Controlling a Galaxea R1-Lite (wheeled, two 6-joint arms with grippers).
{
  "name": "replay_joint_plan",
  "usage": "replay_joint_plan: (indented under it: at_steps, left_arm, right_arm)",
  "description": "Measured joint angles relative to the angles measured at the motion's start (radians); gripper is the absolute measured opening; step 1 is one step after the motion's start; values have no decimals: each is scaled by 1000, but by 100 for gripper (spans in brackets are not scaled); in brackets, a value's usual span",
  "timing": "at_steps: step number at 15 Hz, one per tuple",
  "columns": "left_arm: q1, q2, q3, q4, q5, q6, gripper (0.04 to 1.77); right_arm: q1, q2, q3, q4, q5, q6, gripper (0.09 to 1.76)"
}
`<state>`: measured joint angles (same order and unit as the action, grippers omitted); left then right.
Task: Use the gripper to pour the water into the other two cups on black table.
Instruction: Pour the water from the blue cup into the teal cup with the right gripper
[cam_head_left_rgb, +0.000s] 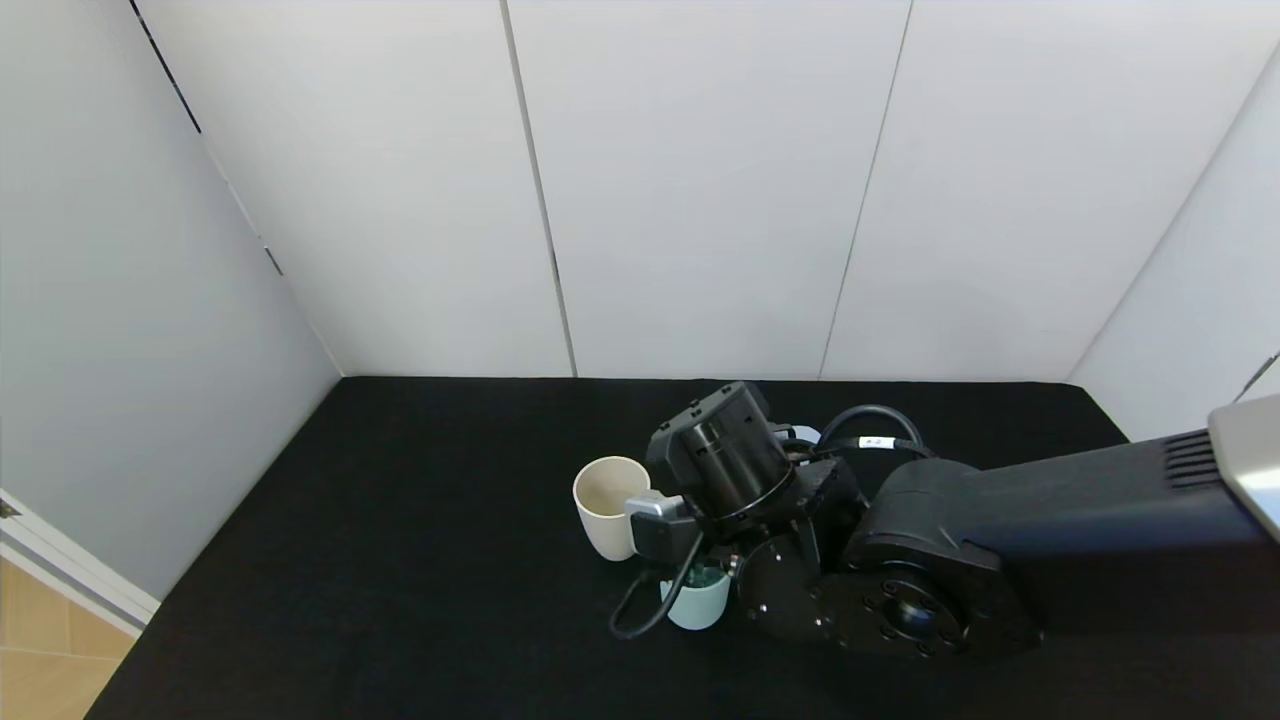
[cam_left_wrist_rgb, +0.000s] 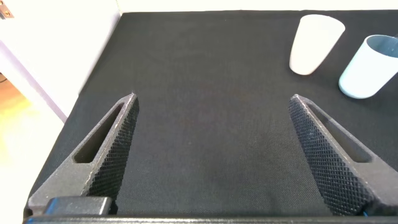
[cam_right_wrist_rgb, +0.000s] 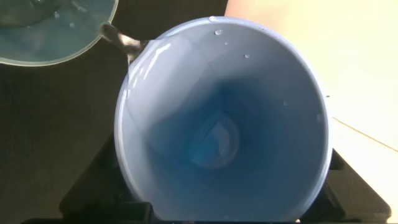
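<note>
i see a black table (cam_head_left_rgb: 420, 560) w/ white wall panels (cam_head_left_rgb: 700, 180) behind. right gripper (cam_head_left_rgb: 715, 560) reaches in over the teal cup (cam_head_left_rgb: 697, 600), beside the cream cup (cam_head_left_rgb: 607, 505). its jaws clench a tilted blue cup (cam_right_wrist_rgb: 224, 118), water (cam_right_wrist_rgb: 127, 42) running off the rim. left gripper (cam_left_wrist_rgb: 214, 155) hangs released over bare cloth.

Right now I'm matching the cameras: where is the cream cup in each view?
Head: cream cup mid-table, beside the right arm.
Left wrist: cream cup standing beyond the left gripper.
Right wrist: likely the beige surface behind the blue cup.
Landmark: teal cup beside it.
</note>
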<state>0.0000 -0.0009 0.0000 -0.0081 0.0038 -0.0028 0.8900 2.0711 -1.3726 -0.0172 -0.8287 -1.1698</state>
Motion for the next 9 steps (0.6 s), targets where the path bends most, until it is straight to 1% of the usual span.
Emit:
replay_joint_plan:
  at_steps: [9]
  left_arm:
    - [0,0,0,0,0,0,172]
  right_arm:
    - [15,0,-1,-1,-21,-17,132]
